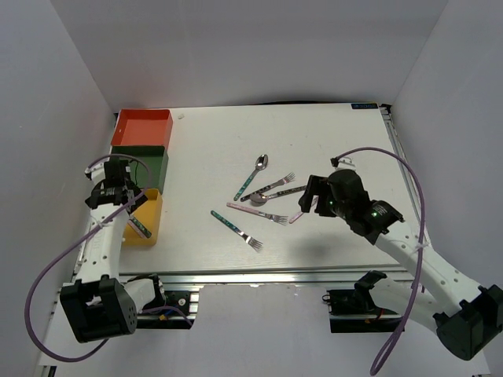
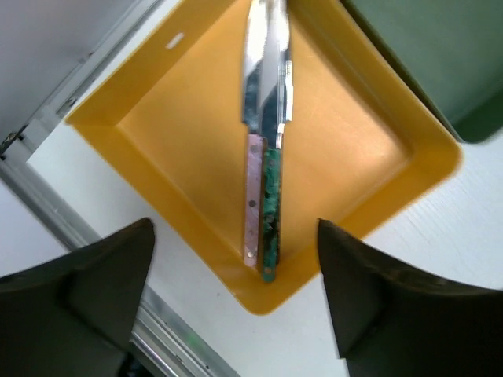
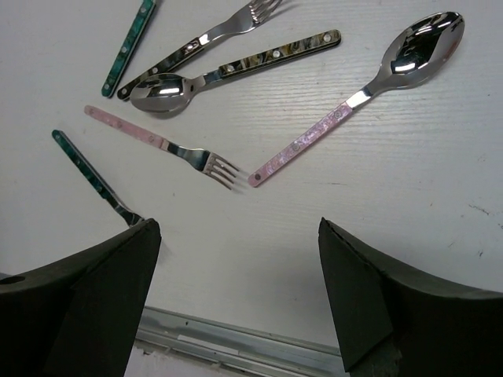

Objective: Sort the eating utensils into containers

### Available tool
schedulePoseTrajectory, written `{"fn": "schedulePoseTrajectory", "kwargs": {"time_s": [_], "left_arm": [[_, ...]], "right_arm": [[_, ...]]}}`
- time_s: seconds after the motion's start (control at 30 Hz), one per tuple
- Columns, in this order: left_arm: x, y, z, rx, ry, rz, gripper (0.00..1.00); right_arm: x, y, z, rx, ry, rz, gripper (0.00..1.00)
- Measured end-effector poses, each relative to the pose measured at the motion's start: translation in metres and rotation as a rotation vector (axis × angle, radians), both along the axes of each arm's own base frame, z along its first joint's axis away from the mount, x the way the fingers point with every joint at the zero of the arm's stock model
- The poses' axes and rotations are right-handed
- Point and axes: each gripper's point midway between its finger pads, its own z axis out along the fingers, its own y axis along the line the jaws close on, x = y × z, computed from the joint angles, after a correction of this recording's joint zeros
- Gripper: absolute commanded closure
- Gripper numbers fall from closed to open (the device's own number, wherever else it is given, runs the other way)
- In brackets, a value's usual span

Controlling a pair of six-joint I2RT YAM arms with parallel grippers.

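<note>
Your white table [image 1: 330, 133] holds loose utensils [image 1: 259, 213] at its middle. Your left gripper [image 2: 234, 267] hangs open over the yellow bin [image 2: 428, 161] at left, two knives [image 2: 266, 118] inside. Your right gripper [image 3: 240, 259], also open, hovers above a pink-handled spoon [image 3: 354, 102].

The white table [image 1: 338, 133] has three little bins in a row down its 9 o'clock side, touching one another. The orange-red bin [image 1: 143, 126] sits toward 10 o'clock, the dark green bin [image 1: 156, 163] is in the middle, and the yellow bin [image 1: 154, 208] sits toward 8 o'clock.

Six loose pieces lie near the middle of the table. A teal spoon [image 1: 253, 177], a dark fork [image 1: 271, 186] and a patterned spoon [image 1: 281, 193] are bunched close together. A pink fork [image 1: 255, 212] lies just on their 6 o'clock side. A teal fork [image 1: 236, 229] is farther out, toward 7 o'clock. A pink spoon [image 3: 354, 102] lies on the bunch's 4 o'clock side.
</note>
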Motion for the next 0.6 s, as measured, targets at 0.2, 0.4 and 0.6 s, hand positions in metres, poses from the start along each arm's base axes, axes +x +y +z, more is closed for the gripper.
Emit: {"fn": "schedulePoseTrajectory", "kwargs": {"time_s": [0.2,0.4,0.6], "left_arm": [[0.020,-0.025,0.026,-0.073,-0.181,-0.141,0.02],[0.031,-0.049,0.043,-0.070,-0.278,-0.249,0.02],[0.033,-0.061,0.040,-0.079,-0.280,-0.293,0.02]], "right_arm": [[0.016,-0.021,-0.038,-0.113,0.093,-0.195,0.11],[0.021,-0.037,-0.068,-0.167,0.167,-0.380,0.23],[0.041,-0.030,-0.103,-0.219,0.229,-0.429,0.25]]}}
